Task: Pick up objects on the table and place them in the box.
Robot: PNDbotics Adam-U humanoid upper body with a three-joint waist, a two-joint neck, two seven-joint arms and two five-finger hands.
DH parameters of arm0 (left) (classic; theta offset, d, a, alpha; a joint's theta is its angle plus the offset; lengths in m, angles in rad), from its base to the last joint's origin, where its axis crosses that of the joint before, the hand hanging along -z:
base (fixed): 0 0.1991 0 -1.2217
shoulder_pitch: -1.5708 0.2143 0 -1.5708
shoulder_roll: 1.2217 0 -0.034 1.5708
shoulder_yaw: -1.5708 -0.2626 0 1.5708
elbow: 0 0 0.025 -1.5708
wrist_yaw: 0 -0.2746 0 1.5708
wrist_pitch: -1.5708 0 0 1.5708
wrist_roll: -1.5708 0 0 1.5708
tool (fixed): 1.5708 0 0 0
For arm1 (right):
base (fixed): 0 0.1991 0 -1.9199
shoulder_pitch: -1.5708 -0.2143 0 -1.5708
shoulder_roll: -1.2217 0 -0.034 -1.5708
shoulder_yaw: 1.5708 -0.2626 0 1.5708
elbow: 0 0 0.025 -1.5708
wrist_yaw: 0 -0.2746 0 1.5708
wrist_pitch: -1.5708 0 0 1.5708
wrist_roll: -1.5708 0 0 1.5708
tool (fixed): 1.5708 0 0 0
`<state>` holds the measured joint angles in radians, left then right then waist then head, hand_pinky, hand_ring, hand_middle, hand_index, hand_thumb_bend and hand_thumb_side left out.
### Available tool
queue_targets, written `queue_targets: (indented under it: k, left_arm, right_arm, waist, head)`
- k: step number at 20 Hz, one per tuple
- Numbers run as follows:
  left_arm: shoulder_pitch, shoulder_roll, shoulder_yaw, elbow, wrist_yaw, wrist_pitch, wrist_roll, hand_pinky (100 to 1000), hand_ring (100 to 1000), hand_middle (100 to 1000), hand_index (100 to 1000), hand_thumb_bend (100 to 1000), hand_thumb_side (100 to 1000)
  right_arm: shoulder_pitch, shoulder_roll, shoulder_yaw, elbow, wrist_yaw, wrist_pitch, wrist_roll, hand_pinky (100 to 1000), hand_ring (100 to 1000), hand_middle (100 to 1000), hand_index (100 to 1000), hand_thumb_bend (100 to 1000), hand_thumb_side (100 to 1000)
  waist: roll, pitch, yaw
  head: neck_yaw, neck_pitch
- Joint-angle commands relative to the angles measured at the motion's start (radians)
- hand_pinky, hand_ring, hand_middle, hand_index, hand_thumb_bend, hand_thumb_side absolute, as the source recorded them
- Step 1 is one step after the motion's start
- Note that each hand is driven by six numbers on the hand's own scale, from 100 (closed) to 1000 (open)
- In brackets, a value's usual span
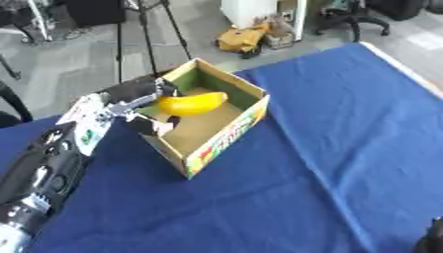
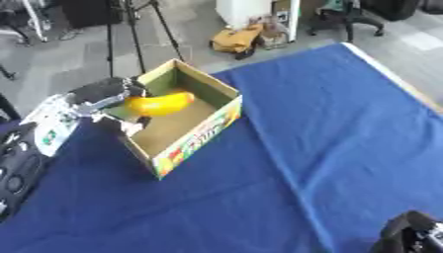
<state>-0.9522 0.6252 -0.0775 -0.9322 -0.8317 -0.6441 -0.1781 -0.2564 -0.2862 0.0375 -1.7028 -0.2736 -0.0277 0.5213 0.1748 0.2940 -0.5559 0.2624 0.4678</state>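
Left hand (image 1: 143, 101) curled round banana (image 1: 192, 104) end, over box (image 1: 227, 136), centre-left of frame. Banana looks light, soft, bruisable; mid-body hold safer. Right hand (image 2: 407, 236) lower right, fingers unclear.

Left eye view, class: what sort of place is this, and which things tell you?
Probably a lab or workshop: tripod legs on a grey floor, an office chair, and a blue-covered table with a cardboard box.

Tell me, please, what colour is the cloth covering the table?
The table cloth is plain blue, seen best in the left eye view.
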Motion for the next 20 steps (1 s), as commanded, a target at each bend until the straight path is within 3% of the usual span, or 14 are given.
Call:
queue_targets:
  k: [1,4,6,12,16,20]
  left_arm:
    - [-0.021,0.033,0.009,0.003,-0.041,0.011,0.040,664,608,581,791,100,246]
    - [-0.019,0.029,0.006,0.014,-0.095,0.006,0.056,670,622,607,804,100,252]
    - [-0.016,0.027,0.001,0.024,-0.135,-0.007,0.049,686,660,654,825,100,461]
    - [-0.014,0.028,0.007,0.044,-0.200,-0.055,0.015,715,725,731,829,100,868]
    - [-0.014,0.030,0.010,0.048,-0.210,-0.082,-0.022,727,755,784,833,100,985]
    - [-0.013,0.031,0.014,0.044,-0.197,-0.091,-0.034,736,778,835,866,100,1000]
  right_arm:
    - [-0.014,-0.004,-0.007,-0.024,0.016,0.002,0.000,510,379,327,563,100,839]
    - [-0.017,-0.001,-0.007,-0.024,0.020,0.004,-0.001,510,379,327,563,100,840]
    - [-0.019,0.000,-0.008,-0.024,0.021,0.005,-0.001,510,379,328,563,100,841]
    - [-0.021,-0.002,-0.009,-0.023,0.018,0.009,-0.003,510,379,328,563,100,841]
    - [-0.020,-0.005,-0.010,-0.022,0.016,0.011,-0.003,510,379,328,563,100,839]
    - [-0.020,-0.008,-0.010,-0.021,0.012,0.012,-0.003,510,379,328,563,100,838]
  waist:
    - [-0.005,-0.011,-0.005]
    - [0.000,-0.007,-0.010]
    - [0.004,-0.007,-0.012]
    - [0.008,-0.014,-0.010]
    - [0.009,-0.021,-0.008]
    - [0.009,-0.027,-0.005]
  head:
    - [0.004,-0.017]
    - [0.005,-0.018]
    - [0.006,-0.018]
    - [0.004,-0.018]
    - [0.005,-0.018]
    - [0.005,-0.018]
